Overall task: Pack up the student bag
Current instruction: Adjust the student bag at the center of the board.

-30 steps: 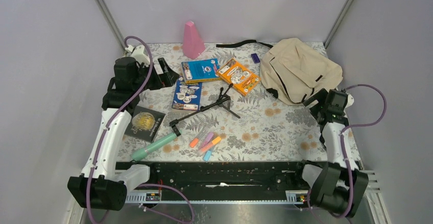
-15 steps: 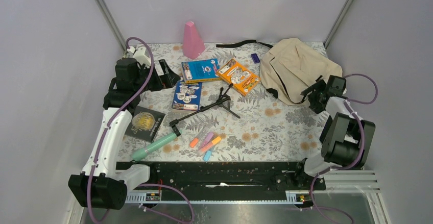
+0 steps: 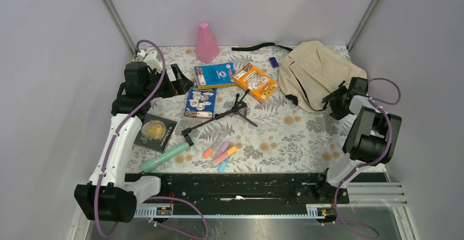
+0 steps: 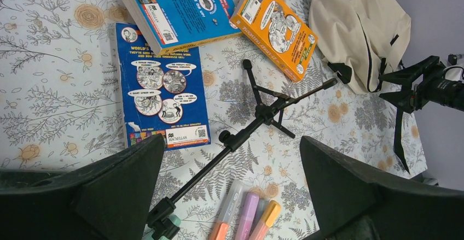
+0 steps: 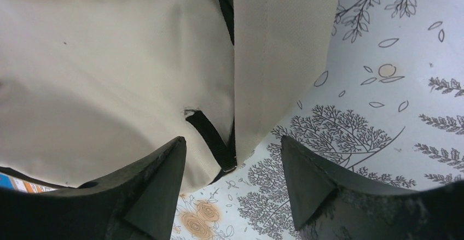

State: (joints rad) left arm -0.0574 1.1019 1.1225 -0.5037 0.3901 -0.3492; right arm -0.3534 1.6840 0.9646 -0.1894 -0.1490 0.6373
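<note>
The student bag (image 3: 320,71) is a beige fabric backpack with black trim, lying slumped at the table's far right. My right gripper (image 3: 334,99) is at its near right corner. In the right wrist view the right gripper (image 5: 232,144) is open, and its jaws straddle the bag's (image 5: 109,87) lower edge, where a short black strap tab (image 5: 210,136) hangs without touching either finger. My left gripper (image 3: 179,80) hovers at the far left. From the left wrist the left gripper (image 4: 231,139) is wide open and empty above a black tripod (image 4: 262,111).
Two blue books (image 3: 214,75) (image 3: 200,101) and an orange book (image 3: 255,81) lie mid-table beside the tripod (image 3: 219,115). Several highlighters (image 3: 220,153), a mint tube (image 3: 164,157) and a dark book (image 3: 155,132) lie near the front. A pink cone (image 3: 206,42) and a loose black strap (image 3: 260,46) lie at the back.
The right arm has lifted its elbow and carried the gripper down and left onto the bag's corner, with its jaws narrowing. The left arm has barely moved.
</note>
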